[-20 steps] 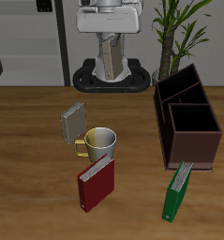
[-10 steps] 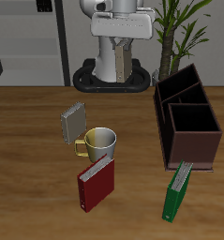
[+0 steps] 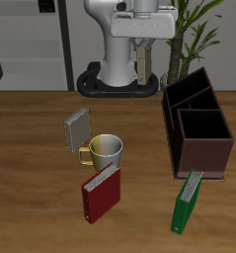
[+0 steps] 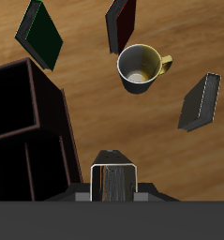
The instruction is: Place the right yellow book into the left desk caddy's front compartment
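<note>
My gripper (image 3: 142,46) is shut on a thin grey-tan hardcover, the right yellow book (image 3: 142,62), which hangs upright high above the table's back, beside the far end of the left desk caddy (image 3: 173,126). The caddy is a dark maroon box with several open wells; the front compartment (image 3: 204,127) is the one nearest the table's front edge. In the wrist view the held book (image 4: 114,185) shows edge-on between my fingers, with the caddy (image 4: 57,117) below and to one side. A second alike book (image 3: 77,127) lies on the table beside the mug.
A yellow-handled mug (image 3: 105,150) stands mid-table, and it also shows in the wrist view (image 4: 141,67). A dark red book (image 3: 100,193) and a green book (image 3: 187,202) stand near the front edge. A potted plant (image 3: 189,35) rises behind the caddy.
My gripper has carried the held book sideways at height, from in front of the robot base toward the caddy's side. Nothing on the table has moved.
</note>
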{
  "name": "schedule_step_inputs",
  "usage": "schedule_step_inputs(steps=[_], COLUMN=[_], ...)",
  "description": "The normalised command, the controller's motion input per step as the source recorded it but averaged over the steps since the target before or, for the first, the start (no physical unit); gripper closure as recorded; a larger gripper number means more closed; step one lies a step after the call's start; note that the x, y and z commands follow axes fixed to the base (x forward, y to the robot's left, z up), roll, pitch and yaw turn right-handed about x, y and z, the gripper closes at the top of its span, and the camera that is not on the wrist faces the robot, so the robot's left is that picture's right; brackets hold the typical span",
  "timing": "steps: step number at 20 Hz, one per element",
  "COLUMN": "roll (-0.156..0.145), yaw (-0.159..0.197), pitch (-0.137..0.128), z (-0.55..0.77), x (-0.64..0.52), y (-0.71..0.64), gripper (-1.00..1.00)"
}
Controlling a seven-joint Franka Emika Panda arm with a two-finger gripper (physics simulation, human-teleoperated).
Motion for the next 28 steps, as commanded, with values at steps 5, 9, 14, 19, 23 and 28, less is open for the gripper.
schedule_step_inputs(steps=[5, 9, 14, 19, 23, 28], roll=[-0.018, -0.046, 0.040, 0.009, 0.034, 0.027], yaw=[0.005, 0.042, 0.020, -0.030, 0.002, 0.018], pitch=[0.024, 0.019, -0.005, -0.011, 0.001, 0.011], z=[-0.04, -0.01, 0.05, 0.10, 0.02, -0.06], x=[0.10, 0.11, 0.13, 0.07, 0.08, 0.16], y=[0.35, 0.34, 0.34, 0.17, 0.17, 0.20], gripper=[1.00, 1.00, 1.00, 1.00, 1.00, 1.00])
